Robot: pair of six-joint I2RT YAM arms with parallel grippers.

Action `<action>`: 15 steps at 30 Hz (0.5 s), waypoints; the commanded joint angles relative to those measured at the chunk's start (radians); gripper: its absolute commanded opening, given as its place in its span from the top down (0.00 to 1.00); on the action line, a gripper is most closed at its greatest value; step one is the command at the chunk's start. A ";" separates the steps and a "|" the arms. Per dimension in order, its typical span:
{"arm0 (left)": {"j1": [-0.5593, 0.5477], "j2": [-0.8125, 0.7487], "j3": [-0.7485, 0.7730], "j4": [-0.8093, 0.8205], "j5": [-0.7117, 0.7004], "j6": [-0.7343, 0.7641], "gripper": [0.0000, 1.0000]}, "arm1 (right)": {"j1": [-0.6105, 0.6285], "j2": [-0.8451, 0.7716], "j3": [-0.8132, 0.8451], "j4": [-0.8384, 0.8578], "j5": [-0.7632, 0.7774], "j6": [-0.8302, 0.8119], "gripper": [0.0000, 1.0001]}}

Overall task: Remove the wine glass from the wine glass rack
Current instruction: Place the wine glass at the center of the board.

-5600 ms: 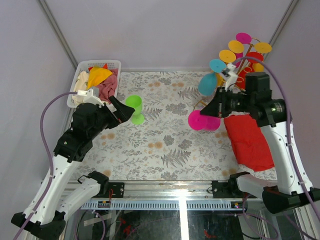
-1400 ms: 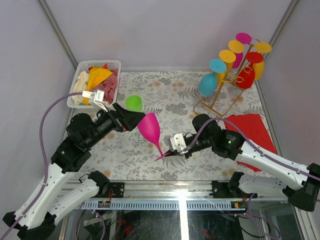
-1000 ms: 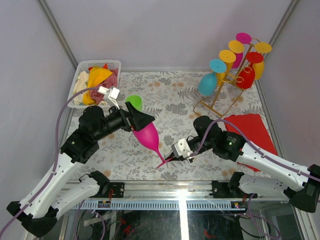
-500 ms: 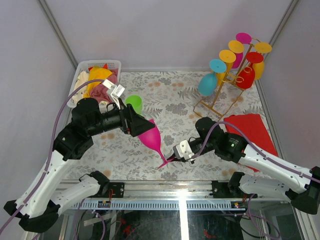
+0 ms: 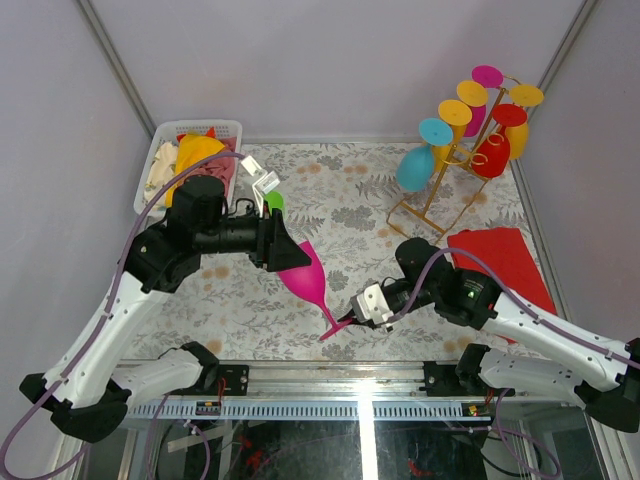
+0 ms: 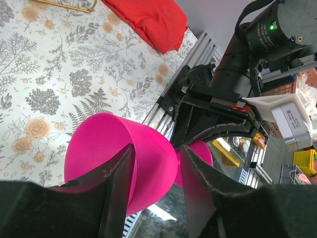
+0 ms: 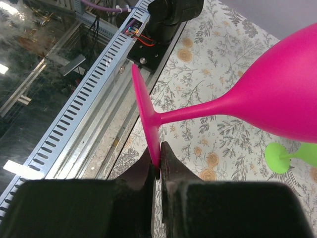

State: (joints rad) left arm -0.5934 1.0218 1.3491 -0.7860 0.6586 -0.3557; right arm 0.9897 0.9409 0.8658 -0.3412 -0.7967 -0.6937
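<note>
A pink wine glass (image 5: pixel 302 274) hangs tilted over the middle of the table, away from the gold wire wine glass rack (image 5: pixel 447 165) at the back right. My right gripper (image 5: pixel 352 318) is shut on the rim of its round foot, clearly seen in the right wrist view (image 7: pixel 159 147). My left gripper (image 5: pixel 288 256) reaches the bowl from the left. In the left wrist view the wine glass (image 6: pixel 148 158) has its wall between the left gripper's (image 6: pixel 157 148) jaws, one finger (image 6: pixel 116 191) inside the bowl and one outside, with a gap still showing.
Several coloured glasses (image 5: pixel 415 168) hang on the rack. A green glass (image 5: pixel 268 203) stands upright behind my left wrist. A white basket (image 5: pixel 160 150) of cloths sits at the back left, and a red cloth (image 5: pixel 500 270) lies at the right. The metal rail (image 5: pixel 330 385) runs along the near edge.
The left arm swung round to the bowl and its jaws have narrowed over the bowl's wall. The right gripper, still shut on the foot, shifted left and down.
</note>
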 commanded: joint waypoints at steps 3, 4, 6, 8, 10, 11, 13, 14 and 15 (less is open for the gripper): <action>-0.005 -0.008 0.018 -0.042 0.153 0.033 0.66 | 0.003 -0.034 -0.005 0.071 0.082 -0.021 1.00; -0.005 -0.015 0.011 -0.026 0.172 0.031 0.69 | 0.004 -0.038 -0.009 0.081 0.096 -0.020 1.00; -0.005 -0.021 -0.002 -0.003 0.211 0.027 0.75 | 0.004 -0.040 -0.015 0.096 0.123 -0.019 1.00; -0.005 -0.022 -0.010 0.004 0.233 0.028 0.81 | 0.004 -0.040 -0.014 0.100 0.136 -0.018 1.00; -0.005 -0.022 -0.017 0.005 0.233 0.033 0.83 | 0.004 -0.041 -0.014 0.100 0.141 -0.018 1.00; -0.005 -0.022 -0.019 0.006 0.233 0.033 0.83 | 0.003 -0.042 -0.016 0.103 0.143 -0.017 1.00; -0.005 -0.020 -0.024 0.005 0.232 0.037 0.88 | 0.003 -0.043 -0.017 0.104 0.149 -0.017 1.00; -0.004 -0.019 -0.026 0.004 0.229 0.035 0.89 | 0.003 -0.043 -0.017 0.106 0.153 -0.016 1.00; -0.005 -0.019 -0.029 0.005 0.228 0.036 0.91 | 0.002 -0.044 -0.017 0.107 0.156 -0.015 1.00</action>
State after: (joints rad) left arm -0.5869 1.0084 1.3418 -0.7788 0.7834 -0.3161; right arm 0.9974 0.8986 0.8375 -0.3466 -0.7364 -0.7364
